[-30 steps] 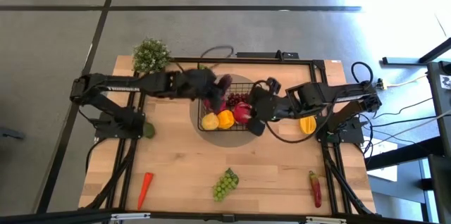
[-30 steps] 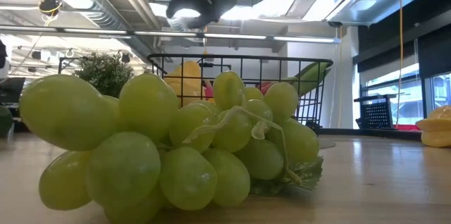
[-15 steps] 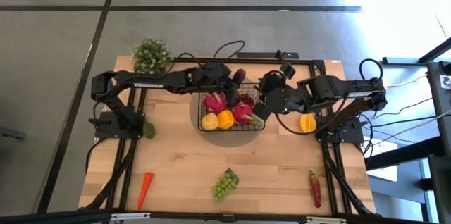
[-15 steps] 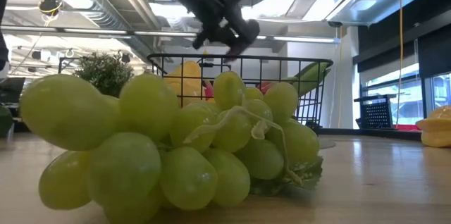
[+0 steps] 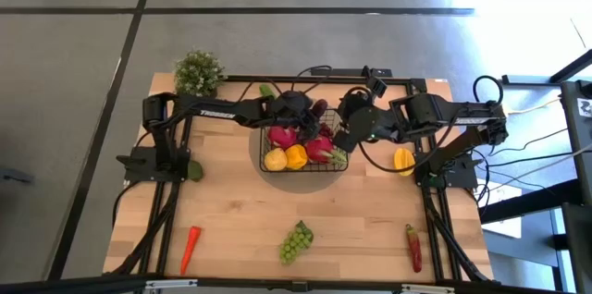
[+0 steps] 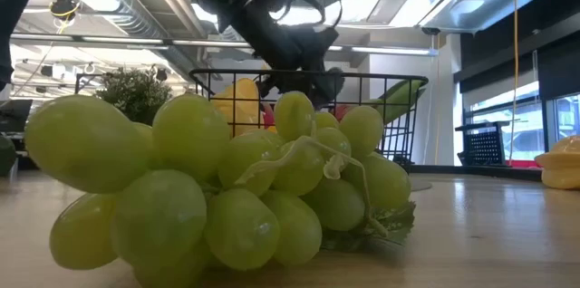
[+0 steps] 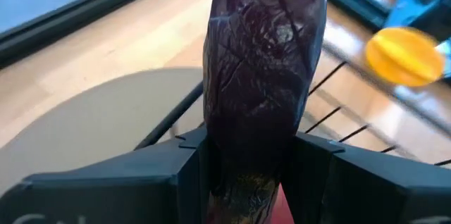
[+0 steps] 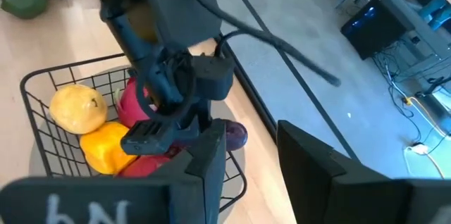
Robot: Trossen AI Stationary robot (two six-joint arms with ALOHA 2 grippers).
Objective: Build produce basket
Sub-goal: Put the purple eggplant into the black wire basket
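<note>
A wooden table (image 5: 240,211) is being viewed from above. The black wire basket (image 5: 268,141) is sitting at its far middle, with a lemon (image 5: 275,159), a yellow pepper (image 5: 295,156) and pink dragon fruits (image 5: 316,149) being held inside. The left gripper (image 5: 310,118) is being held over the basket's far edge, its fingers clamped on a purple eggplant (image 7: 264,69). The right gripper (image 5: 344,137) is being held at the basket's right side, fingers parted and empty. Green grapes (image 5: 294,241) are lying near the front edge.
</note>
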